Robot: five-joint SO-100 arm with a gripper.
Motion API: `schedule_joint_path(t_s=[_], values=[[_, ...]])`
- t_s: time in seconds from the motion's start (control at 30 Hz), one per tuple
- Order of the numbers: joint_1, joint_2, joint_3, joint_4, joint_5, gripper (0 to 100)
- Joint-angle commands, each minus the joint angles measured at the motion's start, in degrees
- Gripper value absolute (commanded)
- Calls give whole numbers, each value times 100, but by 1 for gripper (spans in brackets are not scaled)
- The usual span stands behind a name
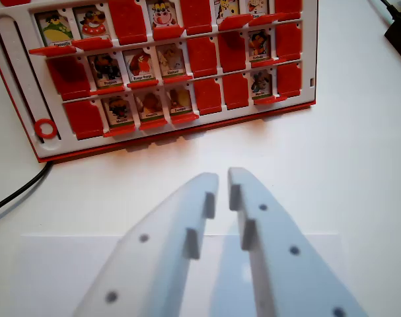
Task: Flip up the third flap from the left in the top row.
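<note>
Above the white table (345, 132), my gripper (222, 177) hangs empty, jaws nearly closed, apart from the red game board (207, 92).

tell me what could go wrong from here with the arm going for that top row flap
The white plastic fingers sit nearly closed, short of the red flip-card game board, so they might bump the nearer rows' raised picture cards on the way. The top row is cropped, but the third flap can still be counted. The black cable could snag.
</note>
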Motion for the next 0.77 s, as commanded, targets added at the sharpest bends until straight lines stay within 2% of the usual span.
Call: schedule_joint_path(t_s=[0.0, 0.73], values=[[-35, 18, -316, 0, 26, 1], [-35, 18, -352, 88, 44, 1]])
